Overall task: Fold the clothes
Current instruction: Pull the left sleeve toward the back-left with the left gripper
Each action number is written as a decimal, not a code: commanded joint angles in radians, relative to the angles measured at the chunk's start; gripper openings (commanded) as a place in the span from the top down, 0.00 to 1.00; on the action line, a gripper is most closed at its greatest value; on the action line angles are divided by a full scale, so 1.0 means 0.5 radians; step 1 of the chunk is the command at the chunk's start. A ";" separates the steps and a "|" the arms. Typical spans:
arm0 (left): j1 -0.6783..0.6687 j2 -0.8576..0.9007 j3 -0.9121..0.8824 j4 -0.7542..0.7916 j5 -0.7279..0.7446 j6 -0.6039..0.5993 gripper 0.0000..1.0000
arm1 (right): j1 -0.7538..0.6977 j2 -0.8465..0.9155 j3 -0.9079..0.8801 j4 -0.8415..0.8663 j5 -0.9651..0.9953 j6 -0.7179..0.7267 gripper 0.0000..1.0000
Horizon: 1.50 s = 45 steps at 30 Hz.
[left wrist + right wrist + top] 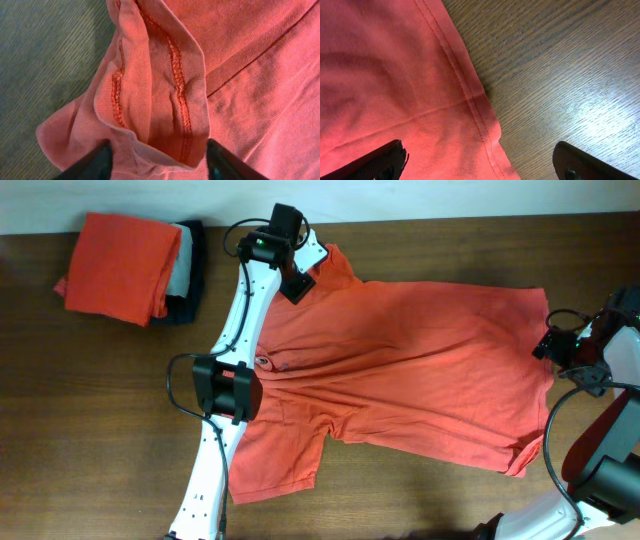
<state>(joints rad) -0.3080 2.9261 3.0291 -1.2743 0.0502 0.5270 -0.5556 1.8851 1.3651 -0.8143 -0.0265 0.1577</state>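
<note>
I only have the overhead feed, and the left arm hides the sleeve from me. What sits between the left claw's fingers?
Observer: In the left wrist view, a turned-over sleeve of the T-shirt, inner stitching showing, lies between the left claw fingers. It isn't pinched yet.
Operator: And the right claw?
Observer: In the right wrist view, the right claw is open. One finger is over the shirt's stitched hem side, the other over the bare table.
</note>
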 commanded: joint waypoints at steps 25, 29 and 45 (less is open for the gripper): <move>-0.006 0.015 0.013 0.158 -0.019 0.024 0.88 | -0.002 0.004 0.034 0.000 0.018 0.008 0.01; -0.002 0.004 0.020 0.240 -0.258 -0.018 0.88 | -0.002 0.004 0.034 0.000 0.018 0.008 0.01; 0.033 0.030 0.021 0.837 -0.282 -0.245 0.83 | -0.002 0.004 0.034 0.000 0.018 0.008 0.01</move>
<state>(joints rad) -0.2951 2.9269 3.0291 -0.8906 -0.0906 0.4297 -0.5556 1.8851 1.3651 -0.8143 -0.0265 0.1574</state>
